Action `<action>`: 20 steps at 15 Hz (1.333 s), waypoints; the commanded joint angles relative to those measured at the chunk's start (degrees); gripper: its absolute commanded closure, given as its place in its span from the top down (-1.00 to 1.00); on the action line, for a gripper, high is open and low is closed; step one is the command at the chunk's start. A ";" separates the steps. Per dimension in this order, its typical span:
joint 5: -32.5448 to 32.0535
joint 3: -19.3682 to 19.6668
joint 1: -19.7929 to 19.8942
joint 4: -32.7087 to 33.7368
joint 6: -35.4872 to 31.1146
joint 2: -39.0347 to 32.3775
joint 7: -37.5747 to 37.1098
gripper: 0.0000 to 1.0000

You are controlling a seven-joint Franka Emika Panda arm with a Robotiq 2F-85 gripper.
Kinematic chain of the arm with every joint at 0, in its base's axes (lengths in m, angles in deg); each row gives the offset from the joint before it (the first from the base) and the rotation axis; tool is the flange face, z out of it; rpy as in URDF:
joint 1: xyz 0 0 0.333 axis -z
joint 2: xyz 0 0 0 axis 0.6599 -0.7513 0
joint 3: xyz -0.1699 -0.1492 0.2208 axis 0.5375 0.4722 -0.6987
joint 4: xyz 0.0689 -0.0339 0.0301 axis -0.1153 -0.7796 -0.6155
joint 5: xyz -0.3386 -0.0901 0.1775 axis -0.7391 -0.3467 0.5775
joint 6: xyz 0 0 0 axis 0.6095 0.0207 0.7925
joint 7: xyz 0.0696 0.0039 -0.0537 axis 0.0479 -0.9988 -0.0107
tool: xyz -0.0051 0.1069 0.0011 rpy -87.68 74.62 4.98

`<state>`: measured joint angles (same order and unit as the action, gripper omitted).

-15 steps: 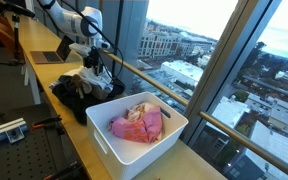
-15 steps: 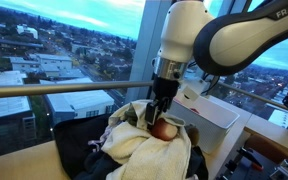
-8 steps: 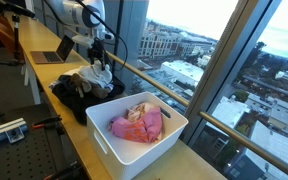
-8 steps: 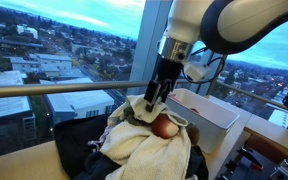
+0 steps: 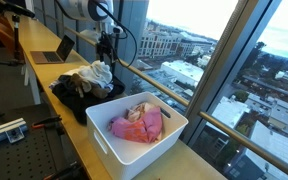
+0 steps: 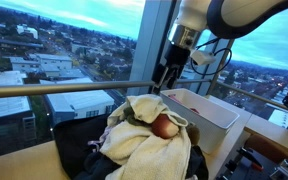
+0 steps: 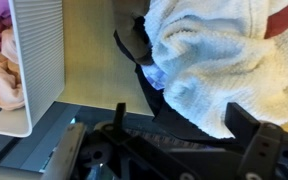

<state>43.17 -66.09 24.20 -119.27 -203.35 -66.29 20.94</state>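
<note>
The end effector hangs empty, fingers apart, above a cream terry towel on black clothes. A deep grab could snag both, dragging them off the desk.

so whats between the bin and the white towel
In the wrist view, a bare strip of table, then the edge of a dark cloth under the towel. The bin and towel do not touch.

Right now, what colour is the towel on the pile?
The towel is cream white; clearest in wrist view.
</note>
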 commanded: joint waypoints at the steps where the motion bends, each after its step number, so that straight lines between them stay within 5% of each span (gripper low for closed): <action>1: -0.45 1.39 1.67 -1.62 0.42 1.71 0.55 1.00; 20: 2.81 9.11 16.90 0.63 -0.47 2.50 6.79 1.00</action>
<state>44.12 -57.51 40.12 -119.21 -203.51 -64.00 25.62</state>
